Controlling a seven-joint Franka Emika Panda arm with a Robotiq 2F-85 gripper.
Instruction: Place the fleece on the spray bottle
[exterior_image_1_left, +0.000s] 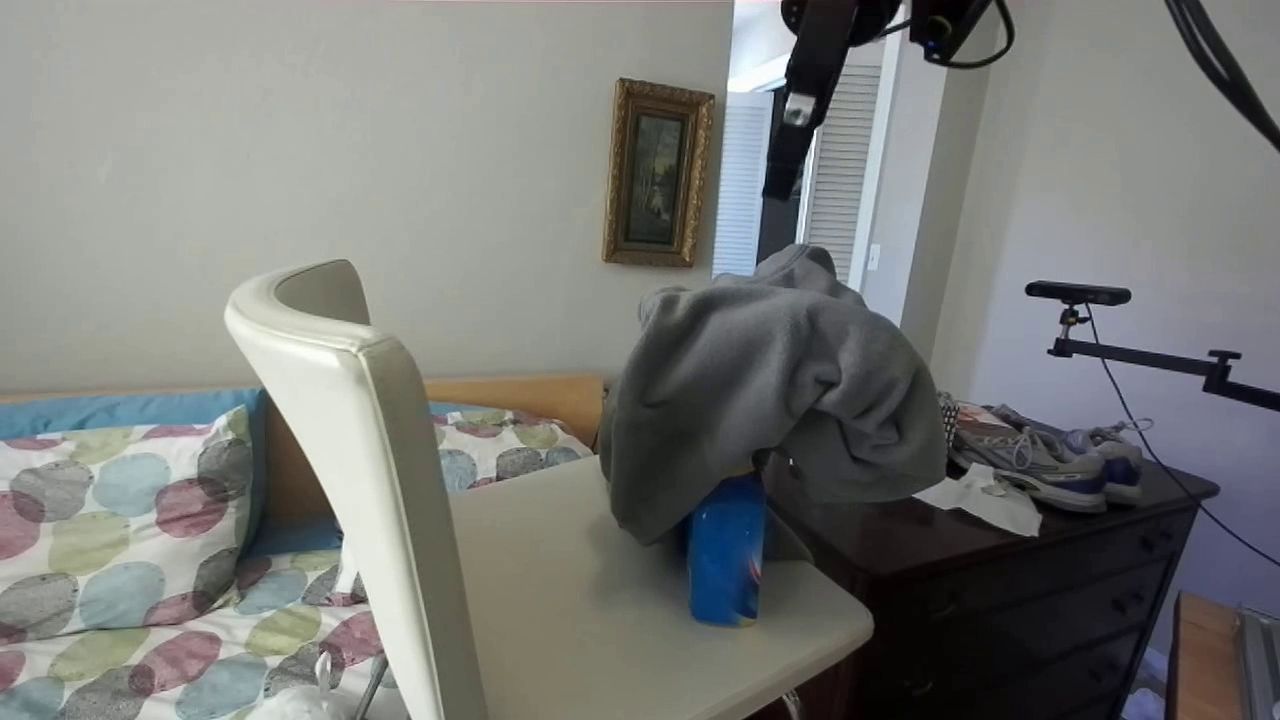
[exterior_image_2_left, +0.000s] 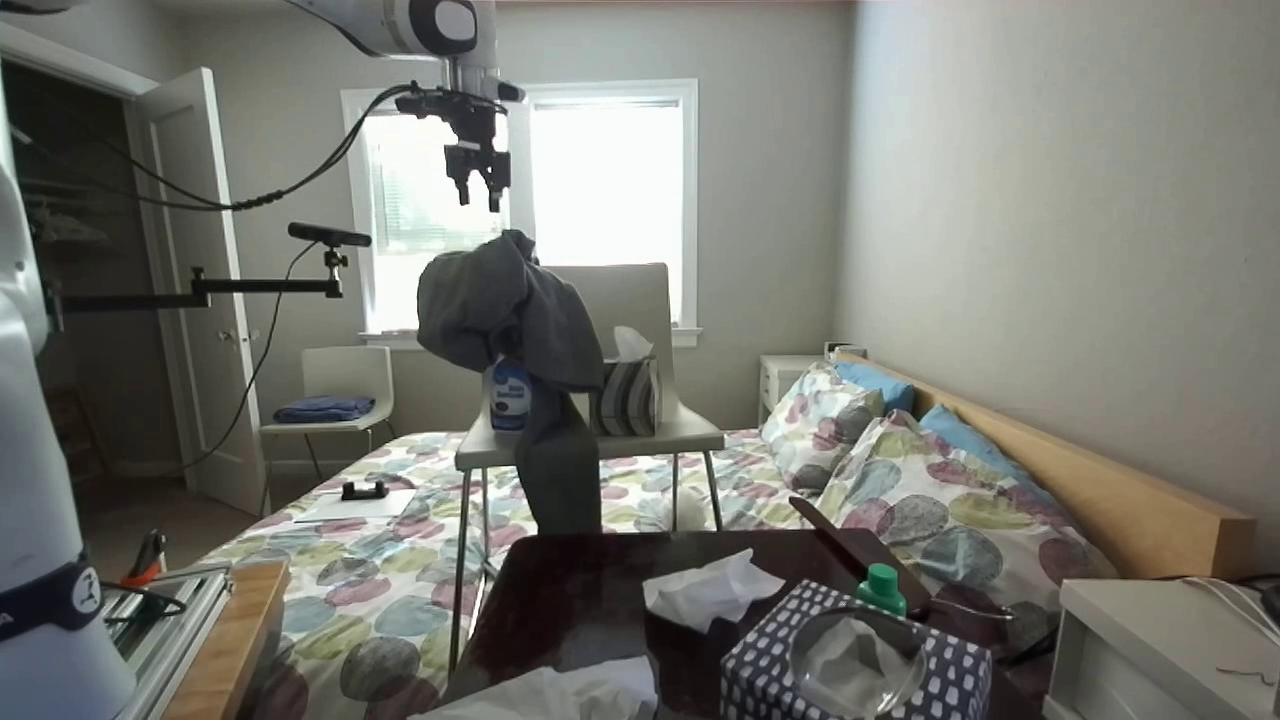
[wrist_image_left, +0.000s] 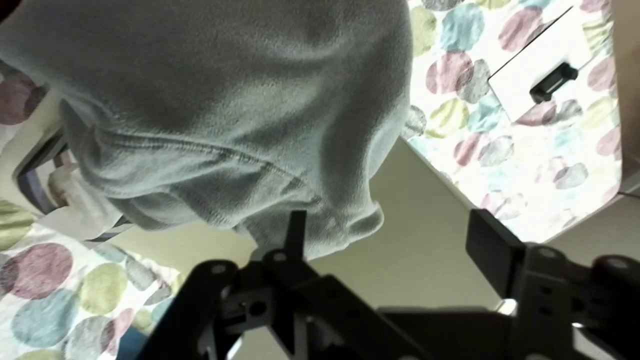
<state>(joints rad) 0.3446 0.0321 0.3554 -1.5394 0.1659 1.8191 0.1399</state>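
Wrist view shows the fleece (wrist_image_left: 240, 80) across its upper left and centre: grey, soft-napped, with a stitched seam curving through loose folds. Low in that frame, the black gripper (wrist_image_left: 387, 230) has its 2 fingers spread wide, holding nothing.

In both exterior views the fleece is draped over the spray bottle (exterior_image_1_left: 724, 565), hiding its top, while the blue lower part stands upright on a pale chair (exterior_image_1_left: 560, 610). In an exterior view backed by a bright window (exterior_image_2_left: 615, 190) at upper centre, the gripper hangs above the fleece, apart from it, and a long end of the cloth falls past the seat's edge just left of centre. A striped tissue box (exterior_image_2_left: 626, 402) stands to the right of the cloth there and shows at the left of the wrist view; whether it touches the fleece I cannot tell. In an exterior view, and only there, a gilt-framed painting (exterior_image_1_left: 657, 175) hangs at upper centre and shoes (exterior_image_1_left: 1040, 470) rest on a dark dresser (exterior_image_1_left: 1010, 620) at right.

In an exterior view the bottle's label (exterior_image_2_left: 511, 393) shows pale lettering on blue, too small to read.
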